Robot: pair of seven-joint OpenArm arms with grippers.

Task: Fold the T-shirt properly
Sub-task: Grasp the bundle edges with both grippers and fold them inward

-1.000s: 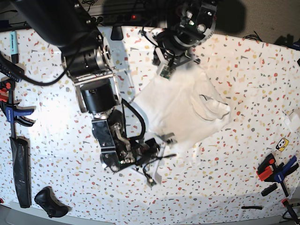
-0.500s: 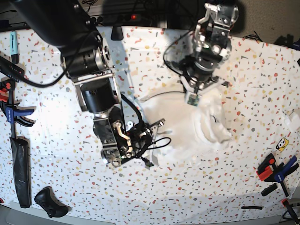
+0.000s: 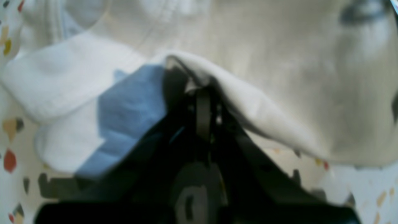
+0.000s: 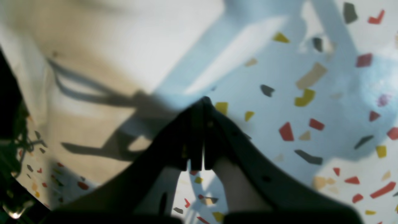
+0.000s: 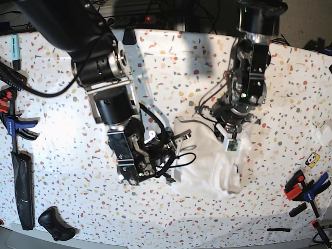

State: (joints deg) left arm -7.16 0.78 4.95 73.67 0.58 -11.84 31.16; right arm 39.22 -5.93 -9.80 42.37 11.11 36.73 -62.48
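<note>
The T-shirt (image 5: 205, 168) lies as a crumpled white bundle on the speckled table (image 5: 52, 155), right of centre. My left gripper (image 5: 230, 142) comes down on its far right side. In the left wrist view this gripper (image 3: 202, 90) is shut on a fold of the T-shirt (image 3: 279, 62), which drapes over its tips. My right gripper (image 5: 179, 148) sits at the bundle's left edge. In the right wrist view it (image 4: 203, 104) is shut, with its tips above the table beside the T-shirt (image 4: 108, 46). No cloth shows between them.
Blue and black clamps (image 5: 13, 124) lie along the left edge, and a black handle (image 5: 54, 223) at the front left. More clamps (image 5: 306, 189) sit at the front right near a small yellow tag (image 5: 312, 160). A teal marker (image 5: 14, 49) lies far left.
My left gripper has swung from the back toward the front right, dragging the shirt's far edge over. The shirt has gone from spread out to a tighter bundle. The right gripper shifted slightly.
</note>
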